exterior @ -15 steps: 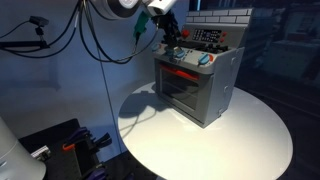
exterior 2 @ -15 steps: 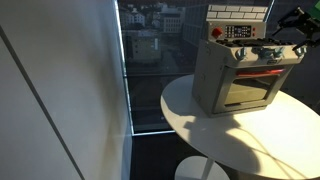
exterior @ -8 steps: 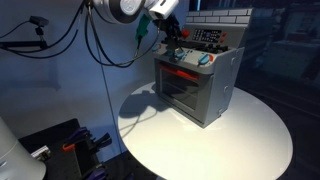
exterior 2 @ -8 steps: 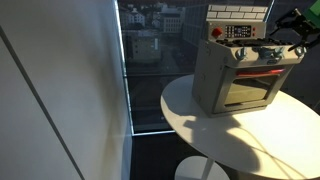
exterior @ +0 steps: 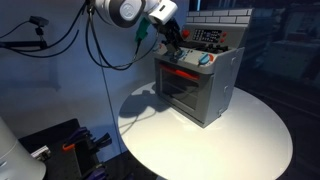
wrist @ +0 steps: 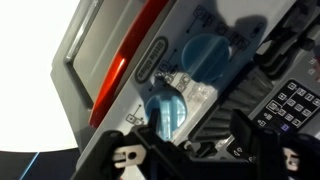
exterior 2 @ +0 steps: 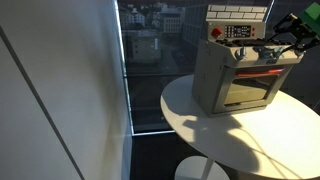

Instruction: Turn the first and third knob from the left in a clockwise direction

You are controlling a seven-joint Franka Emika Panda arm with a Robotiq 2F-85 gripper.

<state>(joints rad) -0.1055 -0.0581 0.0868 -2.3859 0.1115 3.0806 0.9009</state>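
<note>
Round white table [exterior: 255, 140] in a dark room, toy oven [exterior: 205, 85] sitting on it, seen in both exterior views. Your knobs are on the oven's top front panel, above the red door handle [wrist: 128, 60]. Only the wrist view shows them properly: one blue knob [wrist: 168, 112] close in, just ahead of the pincer, and a second blue disc [wrist: 208, 55] further along the panel. You can't tell which of these counts as first or third from the left, because the row is cut off at the frame edges and partly blocked by the gripper body. In the exterior views the knobs are small but can be told apart.

Your gripper [wrist: 195, 150] is over the top front edge of the oven, and the same shows in an exterior view [exterior: 172, 40] and from the opposite side [exterior 2: 283, 40]. Its jaws stand apart, with the near blue knob roughly between the finger lines. The fingers [wrist: 125, 155] are dark and blurred at the bottom of the wrist view. Contact with the knob can't be made out, and nothing is visibly gripped.

Beside the knobs there's a dark keypad [wrist: 290, 100], partly hidden by the right finger. Further out, black cables [exterior: 100, 50] hang from the arm [exterior: 125, 10]. A window [exterior 2: 150, 45] with city buildings sits behind the table.
</note>
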